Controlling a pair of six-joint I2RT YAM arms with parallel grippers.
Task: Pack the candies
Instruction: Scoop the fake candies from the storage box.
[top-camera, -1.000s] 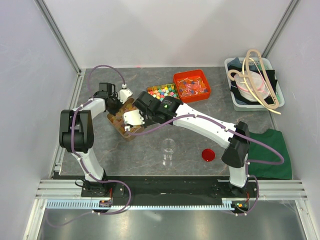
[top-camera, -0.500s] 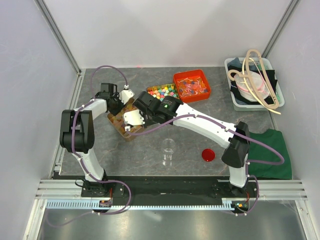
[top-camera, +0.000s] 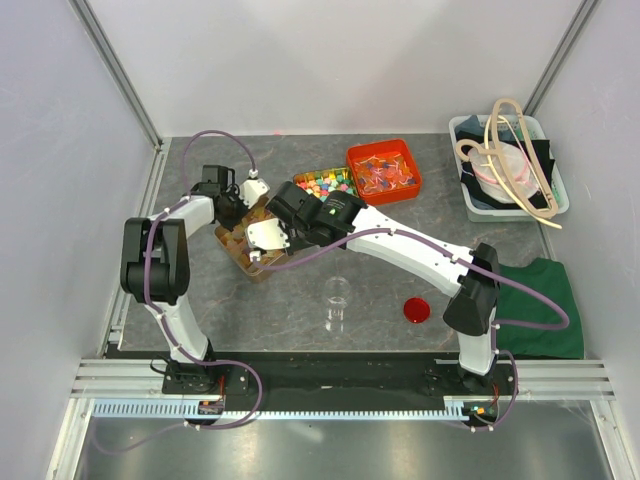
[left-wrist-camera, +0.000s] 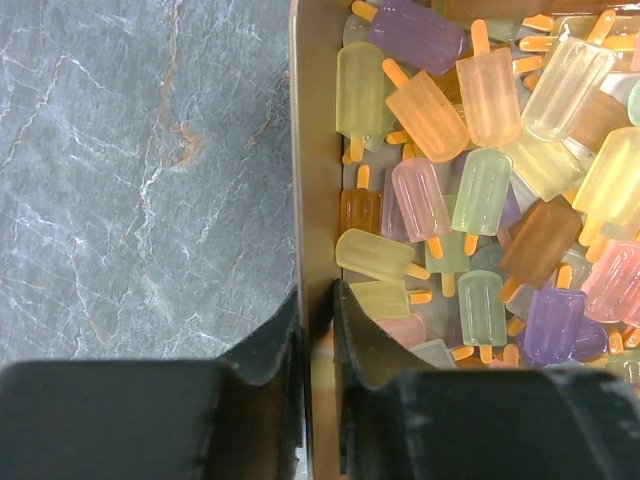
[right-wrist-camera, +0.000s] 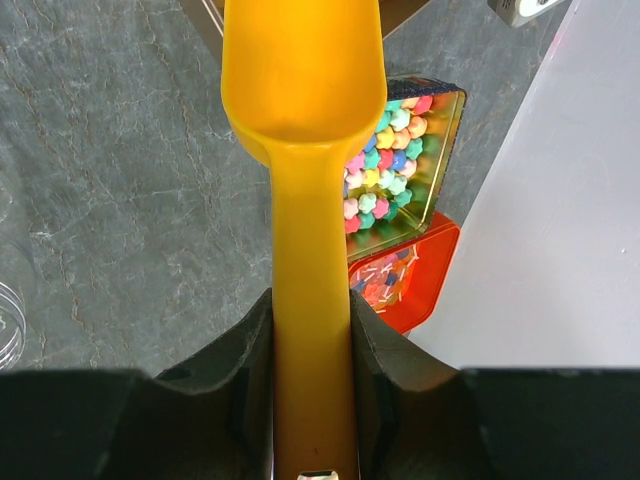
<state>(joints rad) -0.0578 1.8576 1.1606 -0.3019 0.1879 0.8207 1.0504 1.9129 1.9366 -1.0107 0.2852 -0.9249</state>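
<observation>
Candies (left-wrist-camera: 480, 190): ice-lolly-shaped translucent pieces in yellow, orange, pink, green and purple, heaped on one another inside a brown tray (left-wrist-camera: 305, 150).
Tray: stands on the table (top-camera: 250, 320), left of centre, turned at an angle to the table's edges.
Left gripper (left-wrist-camera: 315, 300): at the tray's rim, one finger outside the wall and one inside among the candies; jaws starting to open around the wall between them.
Right gripper (right-wrist-camera: 310, 310): grasping the handle of a yellow scoop (right-wrist-camera: 303, 70), fingers pressed to both sides of the handle.
Scoop: bowl points away from the wrist; the top view places the right gripper over the tray's right side.
Tin (right-wrist-camera: 400, 150): bright multicoloured candies, just beyond the tray.
Red box (top-camera: 385, 170): touching the tin on its right, holding red-orange and blue pieces.
Glass (top-camera: 337, 300): near table centre, well apart from the tray.
Red lid (top-camera: 416, 309): flat on the table, right of the glass.
Bin (top-camera: 468, 190): far right corner, holding cloths and pale loops.
Cloth (top-camera: 540, 300): green, at the right edge.
</observation>
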